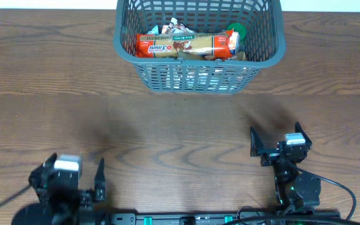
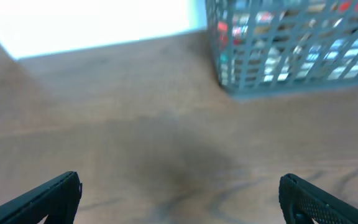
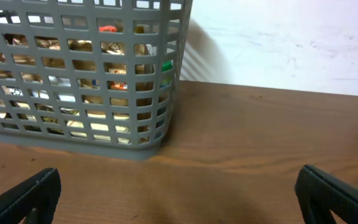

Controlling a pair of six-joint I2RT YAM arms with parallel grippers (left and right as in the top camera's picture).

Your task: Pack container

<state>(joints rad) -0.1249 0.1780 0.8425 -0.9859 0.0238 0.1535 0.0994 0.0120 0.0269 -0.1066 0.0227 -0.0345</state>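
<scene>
container (image 1: 199, 78): far side of the worktop (image 1: 167, 125), about centre, a little toward my right; sits flat and upright, mouth up.
container axis: long side runs left-right, parallel to the near edge where both my arms sit.
contents: long orange-and-tan packet (image 1: 186, 45) lies along that same axis, on top of smaller packets; green round item (image 1: 236, 31) at the right end. The small ones are too cluttered to name.
bare wood: I see no loose packet between the container and my arms in any view.
right pincer (image 3: 179, 180): jaws spread wide, nothing between them. Container is ahead and to its left; its near right corner fills the left half of the wrist view.
left pincer (image 2: 179, 186): jaws also wide apart, empty. Container is ahead and to its right, well apart, seen blurred at the top right.
nearer arm: right, clearly; left has to cross more worktop to reach it.
judgement: any next drop goes in from above over the near long wall, right arm first choice. With nothing loose in view, packing looks finished, or the next item is out of frame.
</scene>
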